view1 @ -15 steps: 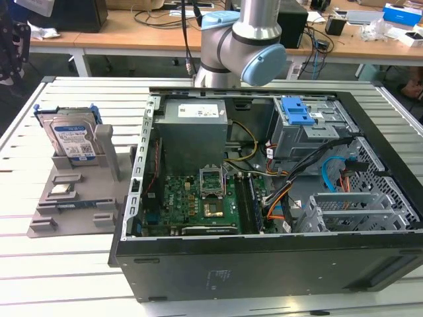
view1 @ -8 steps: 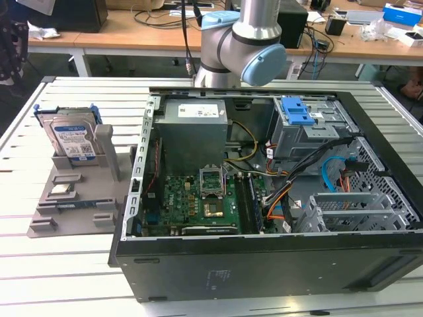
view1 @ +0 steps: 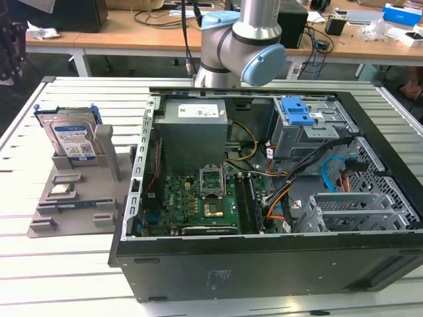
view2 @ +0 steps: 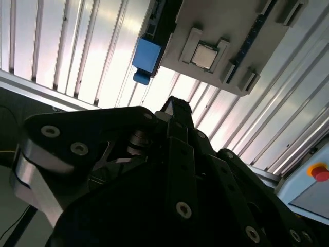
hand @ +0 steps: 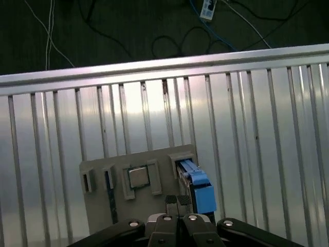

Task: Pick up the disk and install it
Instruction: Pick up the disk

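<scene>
Hovering over the grey stand [hand: 97,211], my hand [hand: 179,201] is closed up, gripping nothing; the disk [view1: 71,140] sits upright in that stand's end slot (edge up and exposed, easy for me to pinch, I'd judge).

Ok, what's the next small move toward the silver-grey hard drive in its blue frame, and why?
Probably slide the gripper, jaws shut, sideways over the silver-grey hard drive in its blue plastic frame: it stands on edge in the grey holder, and the gripper sits beside it, not above.
</scene>
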Motion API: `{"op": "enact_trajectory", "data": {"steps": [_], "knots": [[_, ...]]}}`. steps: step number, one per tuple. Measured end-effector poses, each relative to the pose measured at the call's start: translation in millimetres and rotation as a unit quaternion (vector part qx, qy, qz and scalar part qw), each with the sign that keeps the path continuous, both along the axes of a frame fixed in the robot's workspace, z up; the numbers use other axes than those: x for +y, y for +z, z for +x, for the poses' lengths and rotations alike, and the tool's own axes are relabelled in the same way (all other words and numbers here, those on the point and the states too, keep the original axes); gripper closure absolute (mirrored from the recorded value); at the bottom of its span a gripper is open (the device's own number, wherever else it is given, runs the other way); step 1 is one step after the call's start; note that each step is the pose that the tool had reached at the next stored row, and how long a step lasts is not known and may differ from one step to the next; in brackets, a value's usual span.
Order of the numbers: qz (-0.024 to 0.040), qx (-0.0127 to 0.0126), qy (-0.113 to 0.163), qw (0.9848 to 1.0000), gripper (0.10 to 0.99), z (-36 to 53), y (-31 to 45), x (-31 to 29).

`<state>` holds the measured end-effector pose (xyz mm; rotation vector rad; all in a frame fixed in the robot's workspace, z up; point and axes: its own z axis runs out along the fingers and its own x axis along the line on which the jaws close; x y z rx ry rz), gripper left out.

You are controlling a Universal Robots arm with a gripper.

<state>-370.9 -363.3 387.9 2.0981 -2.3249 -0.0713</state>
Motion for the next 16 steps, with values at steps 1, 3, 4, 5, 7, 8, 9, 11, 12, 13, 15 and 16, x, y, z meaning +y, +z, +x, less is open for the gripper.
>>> {"op": "enact_trajectory", "data": {"steps": [1,3,4,5,7,8,9,11,12,13,15,16], "knots": [[0.0,0.0,0.003,1.0,0.98,0.0,0.0,0.0],[0.0,0.0,0.011,0.9999,0.98,0.0,0.0,0.0],[0.0,0.0,0.015,0.9999,0.98,0.0,0.0,0.0],[0.0,0.0,0.018,0.9998,0.98,0.0,0.0,0.0],[0.0,0.0,0.028,0.9996,0.98,0.0,0.0,0.0],[0.0,0.0,0.032,0.9995,0.98,0.0,0.0,0.0],[0.0,0.0,0.039,0.9992,0.98,0.0,0.0,0.0],[0.0,0.0,0.045,0.999,0.98,0.0,0.0,0.0],[0.0,0.0,0.045,0.999,0.98,0.0,0.0,0.0],[0.0,0.0,0.045,0.999,0.98,0.0,0.0,0.0],[0.0,0.0,0.045,0.999,0.98,0.0,0.0,0.0],[0.0,0.0,0.045,0.999,0.973,0.0,0.0,0.0]]}}
